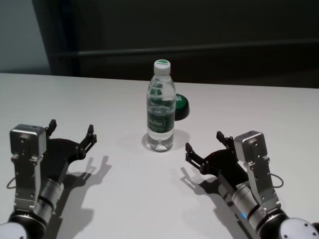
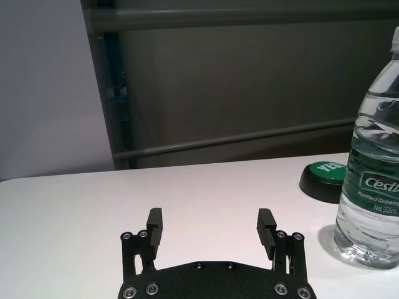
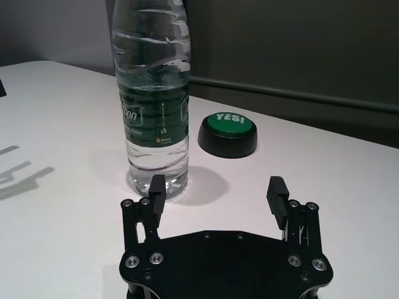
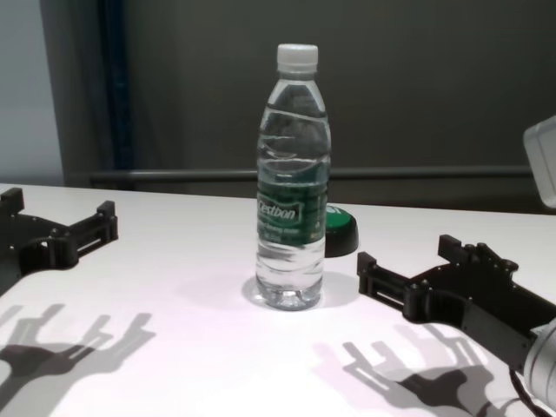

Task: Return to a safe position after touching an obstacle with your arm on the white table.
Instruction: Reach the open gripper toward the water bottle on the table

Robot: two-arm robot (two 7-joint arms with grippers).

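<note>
The obstacle, a clear water bottle (image 1: 161, 107) with a white cap and dark green label, stands upright at the middle of the white table (image 1: 124, 199). It also shows in the chest view (image 4: 293, 182), the left wrist view (image 2: 374, 168) and the right wrist view (image 3: 151, 93). My left gripper (image 1: 71, 132) is open and empty, well left of the bottle; it also shows in the left wrist view (image 2: 211, 227). My right gripper (image 1: 205, 143) is open and empty, a little right of and nearer than the bottle; the right wrist view (image 3: 216, 194) shows it apart from the bottle.
A low round green push-button (image 1: 180, 105) on a black base sits just behind and right of the bottle. A dark wall with a horizontal rail (image 1: 199, 49) stands beyond the table's far edge.
</note>
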